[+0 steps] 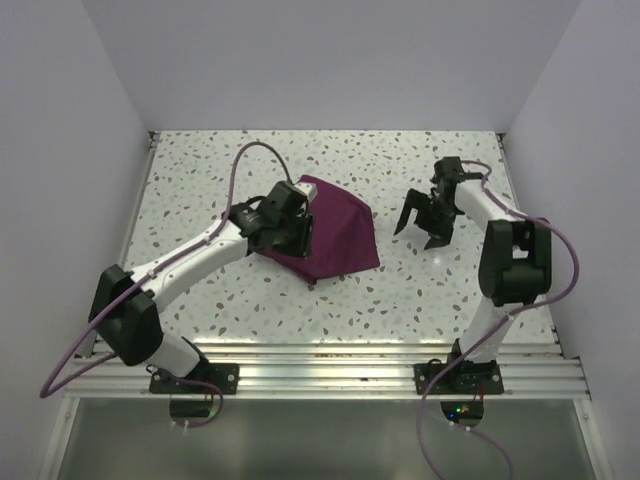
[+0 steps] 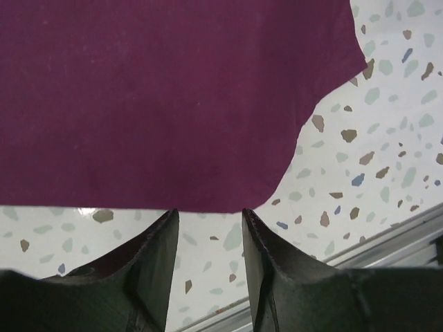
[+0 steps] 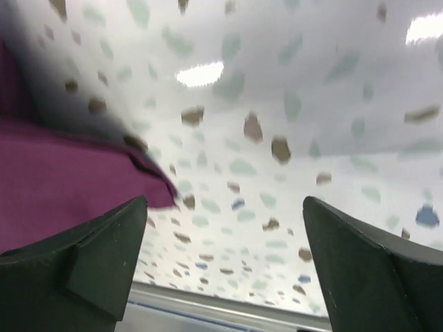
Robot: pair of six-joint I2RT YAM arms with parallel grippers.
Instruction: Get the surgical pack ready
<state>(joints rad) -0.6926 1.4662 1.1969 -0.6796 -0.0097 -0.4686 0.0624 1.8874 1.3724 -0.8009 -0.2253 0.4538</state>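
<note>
Cloth (image 1: 340,235): plain deep maroon-purple. Table (image 1: 380,160): white, speckled grey, brown, blue. Left arm (image 1: 195,262), right arm (image 1: 487,310): white, black joints.

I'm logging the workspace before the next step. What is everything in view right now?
surgical pack: 1, deep maroon cloth, folded, middle of the table
table: 1, white with coloured specks, under everything
rail: 1, silver metal, near table edge, carrying both arm bases
cables: 2, purple, one looping along each arm
left gripper: 1, black, slightly open, empty, at the pack's edge
right gripper: 1, black, wide open, empty, right of the pack
</note>
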